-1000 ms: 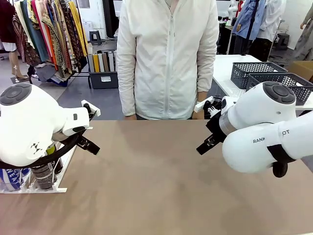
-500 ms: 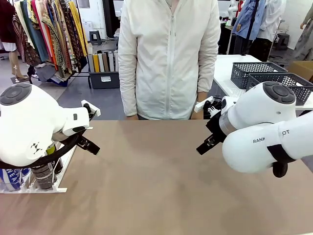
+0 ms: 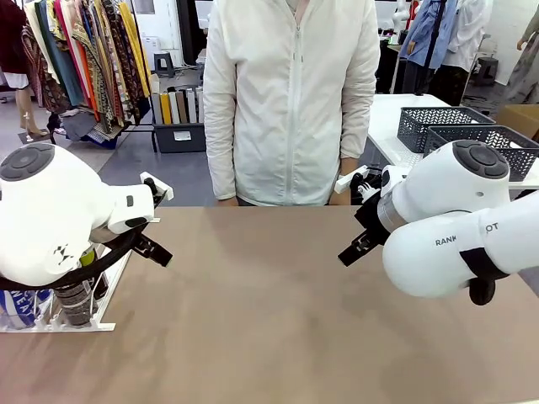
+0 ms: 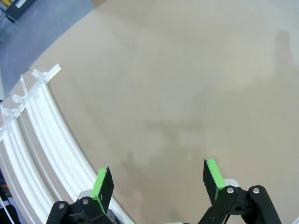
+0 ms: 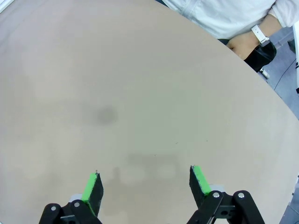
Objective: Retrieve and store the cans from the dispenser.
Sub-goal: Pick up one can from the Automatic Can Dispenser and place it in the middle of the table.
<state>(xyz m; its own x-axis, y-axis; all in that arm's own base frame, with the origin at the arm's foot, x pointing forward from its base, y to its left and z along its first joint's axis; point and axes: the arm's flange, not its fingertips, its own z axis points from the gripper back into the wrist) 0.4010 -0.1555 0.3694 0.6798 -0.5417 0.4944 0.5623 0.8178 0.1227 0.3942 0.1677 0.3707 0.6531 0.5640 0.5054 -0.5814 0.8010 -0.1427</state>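
Presently left fingers, black with green pads, spread wide beside white wire-and-plastic sloped dispenser rack; right fingers spread wide over tan counter. Slim silver-topped cans sit in rack.

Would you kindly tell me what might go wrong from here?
The dark slim can and the blue-and-white can sit in the white sloped wire rack right under the bulky left arm, so the open left pincer might clip the rack when turning to them. The person's hand hangs at the brown table far edge near the open right pincer; a sweep there could brush it.
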